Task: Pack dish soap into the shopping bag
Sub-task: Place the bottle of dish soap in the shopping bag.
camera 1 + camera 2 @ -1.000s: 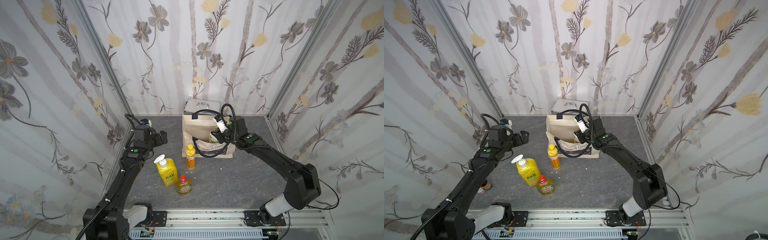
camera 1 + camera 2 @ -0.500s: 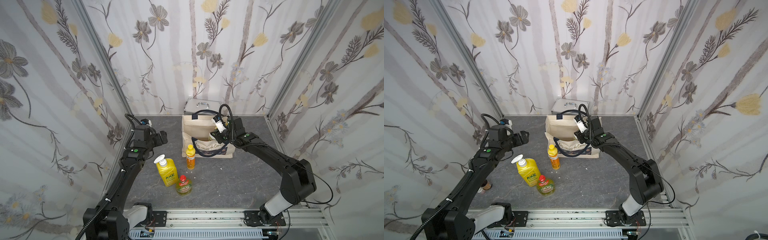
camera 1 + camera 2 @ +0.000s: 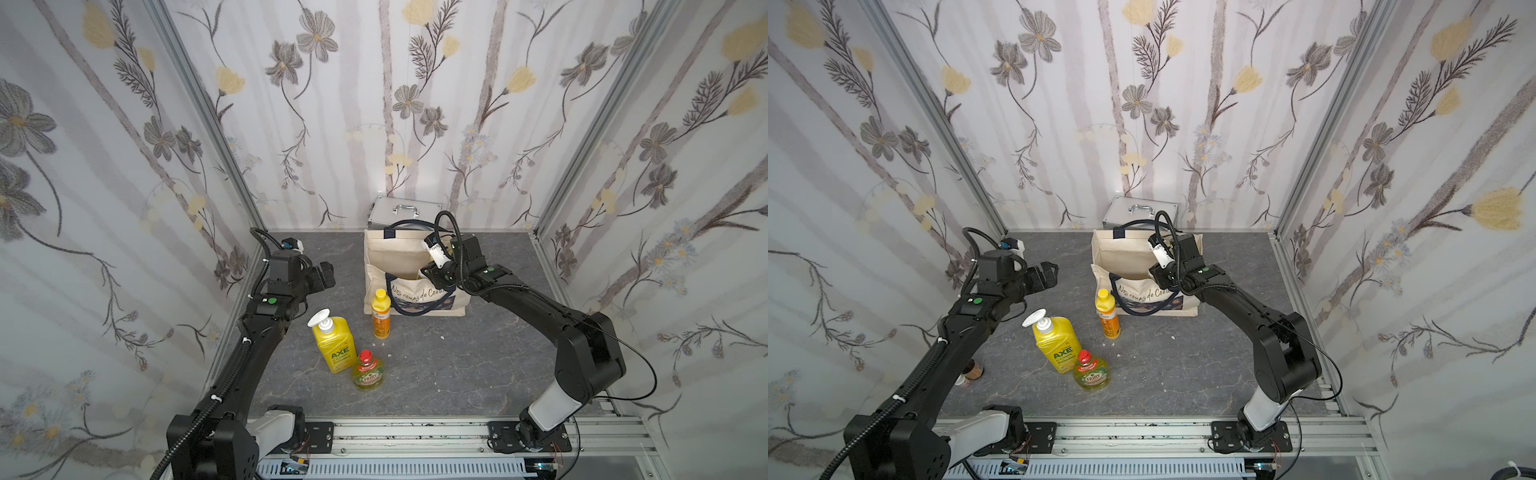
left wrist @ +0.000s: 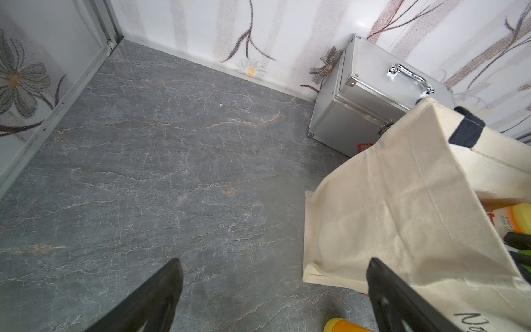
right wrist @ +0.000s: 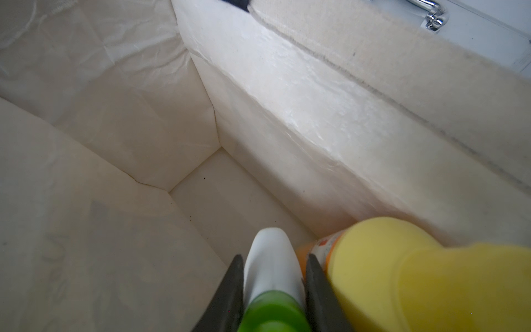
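Note:
The cream shopping bag (image 3: 409,257) (image 3: 1129,257) stands open at the back middle. My right gripper (image 5: 275,258) reaches down inside it, shut on a white dish soap bottle (image 5: 271,244) with a green cap. An orange, yellow-capped bottle (image 5: 373,258) stands in the bag beside it. Outside, in front of the bag, stand a slim orange bottle (image 3: 381,318), the yellow AXE pump bottle (image 3: 334,347) and the small red-capped Fairy bottle (image 3: 368,372). My left gripper (image 4: 274,270) hovers open and holds nothing, over the floor left of the bag.
A silver metal case (image 3: 405,212) (image 4: 373,100) sits behind the bag against the back wall. Flowered walls close in the left, right and back. Two small jars (image 3: 969,372) lie by the left wall under my left arm. The mounting rail (image 3: 415,432) runs along the front.
My right wrist has edged a little left and lower into the bag's mouth with the white bottle. The left arm and the bottles on the floor have not moved.

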### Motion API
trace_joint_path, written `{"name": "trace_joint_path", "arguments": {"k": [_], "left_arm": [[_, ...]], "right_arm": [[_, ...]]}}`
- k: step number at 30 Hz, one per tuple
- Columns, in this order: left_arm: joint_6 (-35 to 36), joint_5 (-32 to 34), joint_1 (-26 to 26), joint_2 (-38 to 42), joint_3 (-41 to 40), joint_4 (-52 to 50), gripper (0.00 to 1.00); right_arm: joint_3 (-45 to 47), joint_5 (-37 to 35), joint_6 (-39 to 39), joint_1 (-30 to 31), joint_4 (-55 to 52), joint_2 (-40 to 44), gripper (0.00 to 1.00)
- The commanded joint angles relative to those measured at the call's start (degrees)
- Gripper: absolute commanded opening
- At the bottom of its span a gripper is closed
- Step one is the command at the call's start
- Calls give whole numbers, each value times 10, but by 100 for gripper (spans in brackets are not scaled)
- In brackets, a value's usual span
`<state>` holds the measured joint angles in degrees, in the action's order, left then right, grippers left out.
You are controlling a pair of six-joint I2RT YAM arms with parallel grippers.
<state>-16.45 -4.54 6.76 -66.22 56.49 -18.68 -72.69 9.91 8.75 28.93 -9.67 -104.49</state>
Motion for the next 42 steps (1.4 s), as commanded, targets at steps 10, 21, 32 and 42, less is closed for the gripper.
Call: {"name": "trace_joint_path", "arguments": {"k": [10, 21, 32, 42], "left_arm": [[4, 6, 0, 0, -1, 6, 100], [4, 3, 0, -3, 0, 8, 100], [3, 2, 0, 0, 1, 8, 100], [2, 3, 0, 2, 1, 8, 100]], "right_arm": [[5, -24, 11, -2, -17, -1, 0], [-1, -20, 3, -2, -27, 39, 40], [-27, -20, 3, -2, -46, 39, 46], [-36, -24, -4, -2, -51, 68, 53]]}}
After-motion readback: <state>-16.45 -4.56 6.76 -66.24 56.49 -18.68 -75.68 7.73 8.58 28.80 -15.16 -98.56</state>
